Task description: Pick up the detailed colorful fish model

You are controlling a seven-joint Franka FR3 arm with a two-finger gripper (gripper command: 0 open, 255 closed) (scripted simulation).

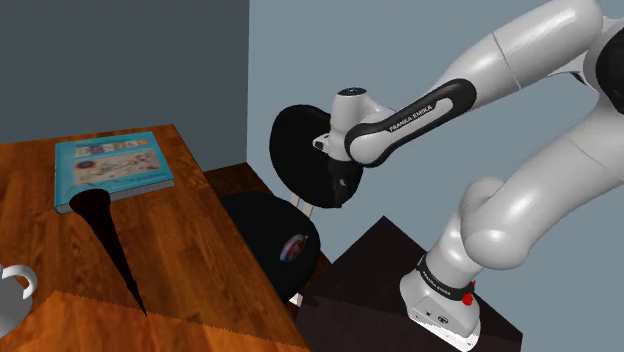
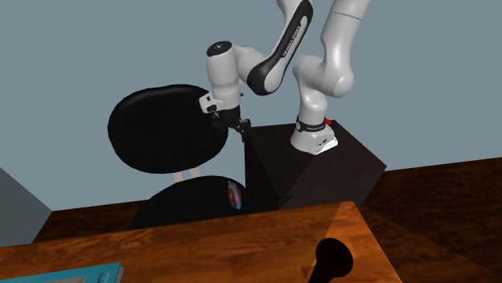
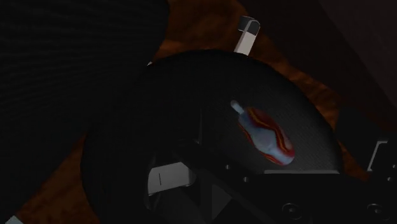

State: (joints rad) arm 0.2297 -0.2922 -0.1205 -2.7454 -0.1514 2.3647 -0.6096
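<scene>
on the black chair seat [image 1: 255,225] lies the colorful fish model [image 3: 264,135]; end effector [image 2: 240,129] above, its opening cannot be told

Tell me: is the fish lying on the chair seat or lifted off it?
Lying on it: the fish rests flat on the black chair seat, nothing clasping it.

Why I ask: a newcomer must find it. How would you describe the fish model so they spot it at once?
Find the black chair with a round seat, standing between the wooden table and the robot's dark stand. The fish model lies on that seat. It is small and pale with red and orange stripes, the only coloured thing on the black seat.
</scene>
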